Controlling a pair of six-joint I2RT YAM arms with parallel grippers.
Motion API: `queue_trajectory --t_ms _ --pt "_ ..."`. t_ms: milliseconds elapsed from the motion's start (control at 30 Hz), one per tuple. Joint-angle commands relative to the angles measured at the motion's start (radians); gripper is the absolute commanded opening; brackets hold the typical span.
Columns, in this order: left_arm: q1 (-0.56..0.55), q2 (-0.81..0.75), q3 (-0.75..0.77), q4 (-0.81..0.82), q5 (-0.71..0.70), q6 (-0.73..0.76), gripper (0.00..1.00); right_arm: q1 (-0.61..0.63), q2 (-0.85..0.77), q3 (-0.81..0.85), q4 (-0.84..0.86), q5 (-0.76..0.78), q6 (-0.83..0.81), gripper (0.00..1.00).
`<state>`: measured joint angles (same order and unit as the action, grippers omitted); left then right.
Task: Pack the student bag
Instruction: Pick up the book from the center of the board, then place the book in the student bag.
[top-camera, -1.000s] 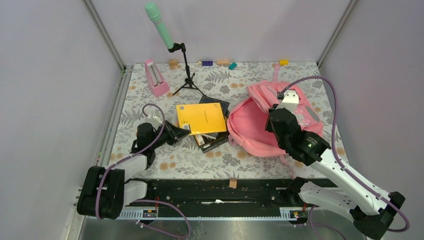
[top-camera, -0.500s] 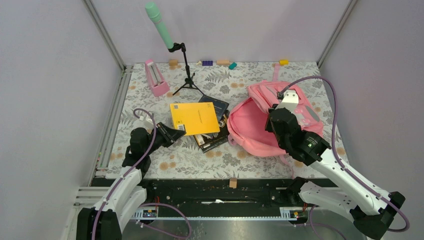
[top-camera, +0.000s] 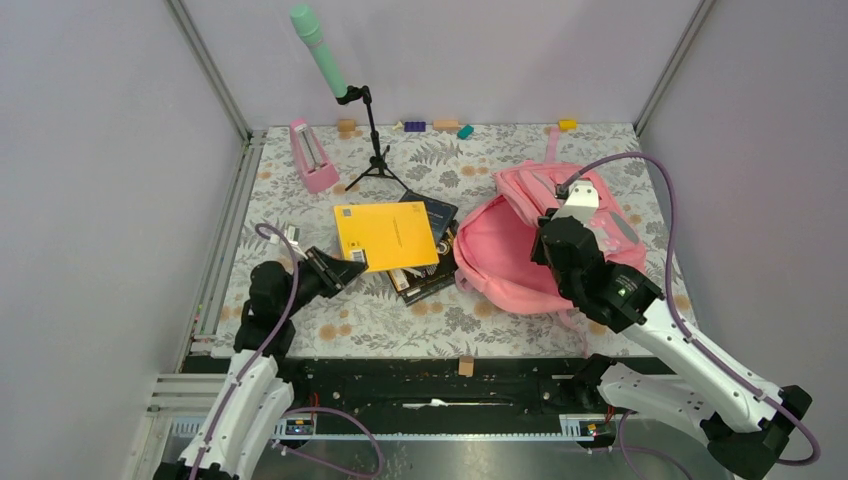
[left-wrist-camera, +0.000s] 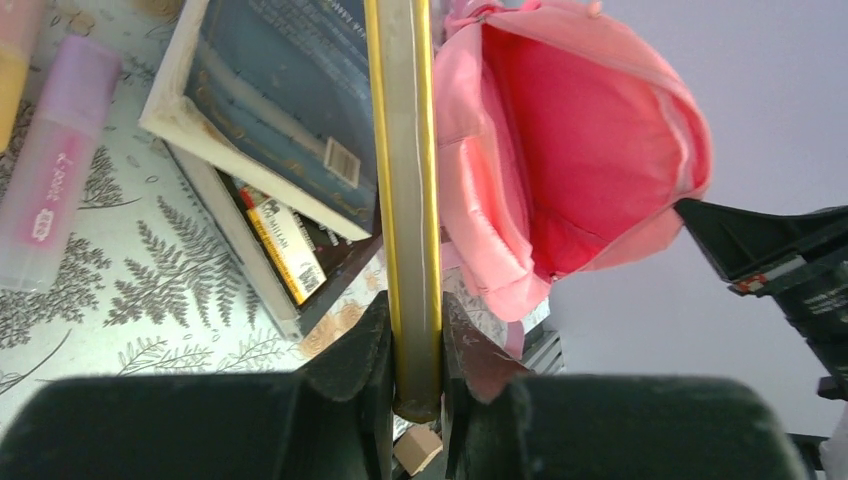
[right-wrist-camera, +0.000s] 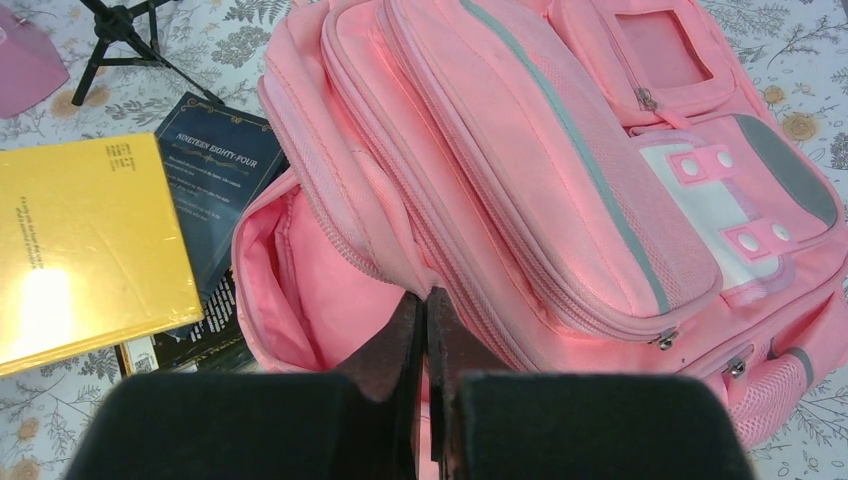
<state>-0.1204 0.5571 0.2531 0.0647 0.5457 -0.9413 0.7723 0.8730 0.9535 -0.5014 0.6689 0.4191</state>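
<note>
The student bag lies at the right of the table, its open mouth turned left and its pink lining showing. My right gripper is shut on the fabric rim of that opening, beside the zip, and holds it up. A yellow book hangs tilted over a stack of dark books. My left gripper is shut on its near left corner. In the left wrist view the yellow book stands edge-on between my fingers, in line with the bag's mouth.
A pink metronome and a microphone on a black tripod stand at the back left. Small coloured blocks line the back edge. Highlighters lie left of the books. A wooden block sits on the front rail.
My left arm has stretched forward and swung left, carrying the yellow book a little left and up off the stack. The right arm and the bag have stayed still.
</note>
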Motion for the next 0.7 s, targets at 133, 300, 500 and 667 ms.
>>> queue_trajectory --t_ms 133,300,500,667 --pt "0.002 -0.09 0.163 0.031 0.01 -0.056 0.0 0.008 -0.034 0.021 0.116 0.009 0.006 0.0" --pt "-0.028 -0.096 0.193 0.032 -0.016 -0.092 0.0 0.007 -0.032 0.021 0.116 0.003 0.012 0.0" --pt "-0.166 -0.058 0.217 0.065 -0.124 -0.12 0.0 0.008 -0.025 0.021 0.115 -0.004 0.024 0.0" --pt "-0.345 0.02 0.243 0.127 -0.251 -0.121 0.0 0.007 -0.027 0.021 0.116 -0.013 0.03 0.0"
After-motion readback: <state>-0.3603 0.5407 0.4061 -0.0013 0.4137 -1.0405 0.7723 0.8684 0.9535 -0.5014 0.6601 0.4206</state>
